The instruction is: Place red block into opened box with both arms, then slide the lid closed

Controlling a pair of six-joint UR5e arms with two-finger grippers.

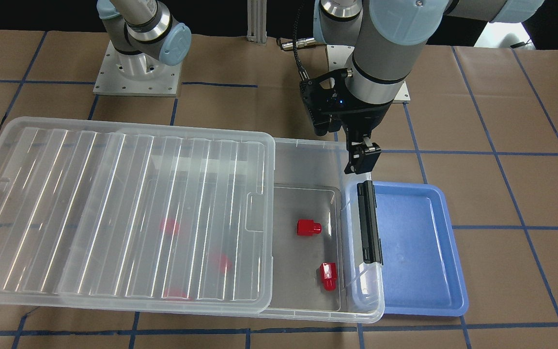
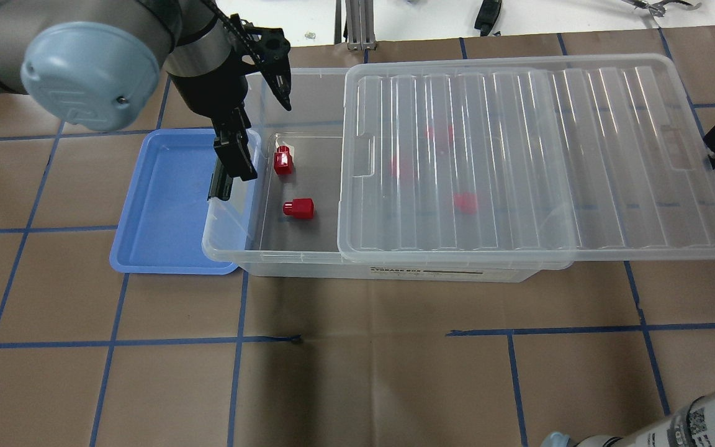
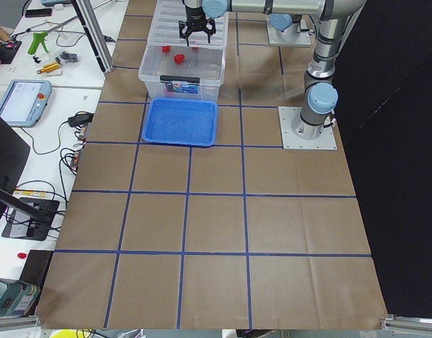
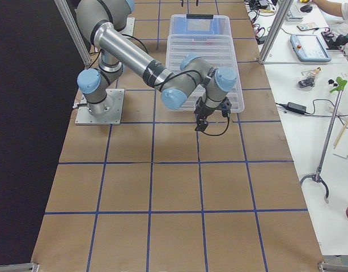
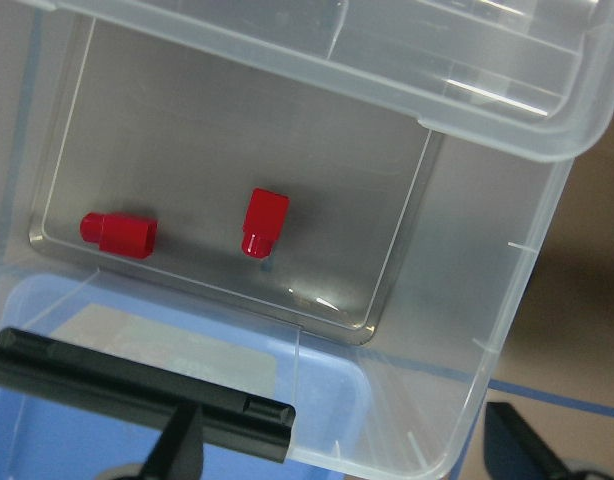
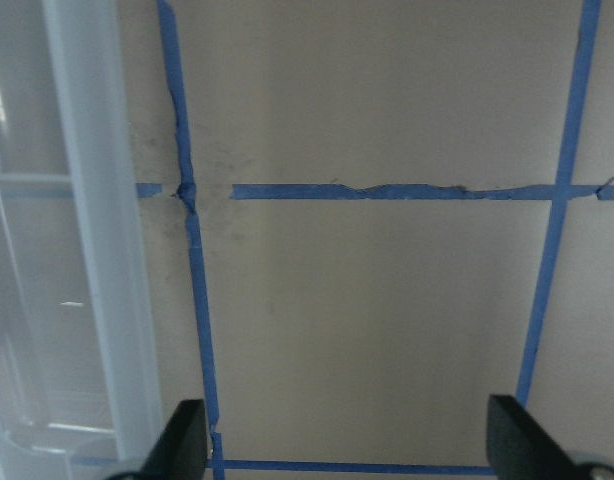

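Two red blocks (image 1: pixel 308 227) (image 1: pixel 328 276) lie on the floor of the clear box (image 2: pixel 308 268), in its uncovered end; they show again as red blocks (image 5: pixel 119 233) (image 5: pixel 264 222) in the left wrist view. More red shapes blur through the ribbed lid (image 2: pixel 519 155), which covers most of the box and overhangs its other end. My left gripper (image 2: pixel 258 124) hangs open and empty over the box's uncovered end, near the black latch bar (image 1: pixel 370 223). My right gripper (image 6: pixel 349 440) is open and empty over the table beside the lid's overhanging end (image 6: pixel 87 250).
An empty blue tray (image 1: pixel 419 252) lies against the box's latch end. Brown paper with blue tape lines covers the table (image 2: pixel 364 372). Both arm bases (image 1: pixel 136 68) stand behind the box. Side benches (image 3: pixel 33 84) hold tools and tablets.
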